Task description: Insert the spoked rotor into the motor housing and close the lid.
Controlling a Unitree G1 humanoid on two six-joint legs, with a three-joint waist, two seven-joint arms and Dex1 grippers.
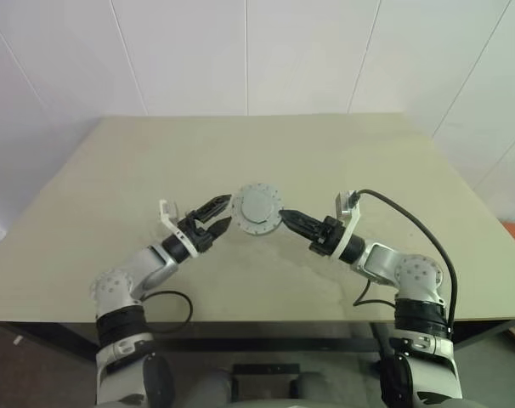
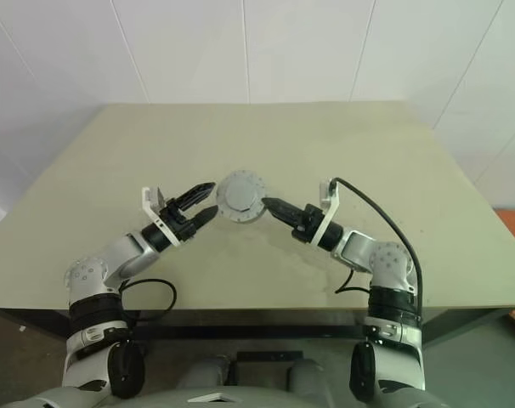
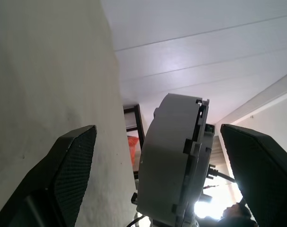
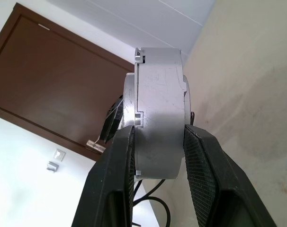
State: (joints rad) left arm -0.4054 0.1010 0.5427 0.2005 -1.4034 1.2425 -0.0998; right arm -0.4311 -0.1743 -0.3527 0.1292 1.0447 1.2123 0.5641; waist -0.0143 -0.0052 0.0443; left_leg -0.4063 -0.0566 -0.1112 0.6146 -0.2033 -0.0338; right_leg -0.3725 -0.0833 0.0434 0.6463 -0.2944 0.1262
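Your right gripper (image 1: 285, 216) pinches the edge of the closed motor housing (image 1: 257, 209) and holds it up over the middle of the table (image 1: 113, 178). Its lid (image 4: 130, 109) is on, so you cannot see inside. Your left gripper (image 1: 218, 213) is wide open just beside it, not touching. The right wrist view shows a brown door (image 4: 44, 90).

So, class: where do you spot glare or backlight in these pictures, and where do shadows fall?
Left wrist view: bright glare low down behind the closed motor housing, leaving the left pincer's fingers dark. Right wrist view: the right pincer clamps the housing against a bright wall. Left eye view: soft shadows on the table under both arms.
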